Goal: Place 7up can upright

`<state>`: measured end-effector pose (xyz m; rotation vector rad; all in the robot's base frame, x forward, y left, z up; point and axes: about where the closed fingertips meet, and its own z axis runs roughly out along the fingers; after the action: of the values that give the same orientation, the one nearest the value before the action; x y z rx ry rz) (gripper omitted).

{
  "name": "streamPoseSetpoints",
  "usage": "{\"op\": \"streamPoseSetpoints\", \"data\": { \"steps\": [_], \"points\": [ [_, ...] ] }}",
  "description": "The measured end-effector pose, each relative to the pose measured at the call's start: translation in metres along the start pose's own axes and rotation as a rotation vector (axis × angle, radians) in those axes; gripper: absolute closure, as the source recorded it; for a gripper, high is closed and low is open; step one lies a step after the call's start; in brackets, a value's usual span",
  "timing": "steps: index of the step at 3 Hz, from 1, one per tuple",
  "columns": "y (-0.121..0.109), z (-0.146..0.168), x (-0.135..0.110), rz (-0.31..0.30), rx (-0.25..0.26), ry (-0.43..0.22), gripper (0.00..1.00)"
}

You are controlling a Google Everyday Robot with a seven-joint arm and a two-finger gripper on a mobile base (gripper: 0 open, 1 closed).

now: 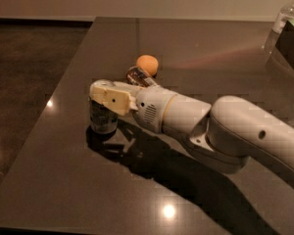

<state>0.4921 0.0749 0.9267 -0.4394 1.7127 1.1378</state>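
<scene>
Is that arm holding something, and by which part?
The gripper sits at the top of the nearly upright 7up can and grips it.
</scene>
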Motion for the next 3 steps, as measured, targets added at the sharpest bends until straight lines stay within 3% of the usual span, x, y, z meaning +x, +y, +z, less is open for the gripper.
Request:
{"op": "streamPoseSetpoints", "data": {
  "steps": [1,2,3],
  "points": [
    [-0.004,-0.031,0.000,0.020,-0.007,-0.127,1.00],
    [0.019,-0.050,-0.016,-0.037,-0.020,-0.205,0.87],
    [0.036,-0.058,-0.027,-0.093,-0.018,-0.232,0.63]
  ]
}}
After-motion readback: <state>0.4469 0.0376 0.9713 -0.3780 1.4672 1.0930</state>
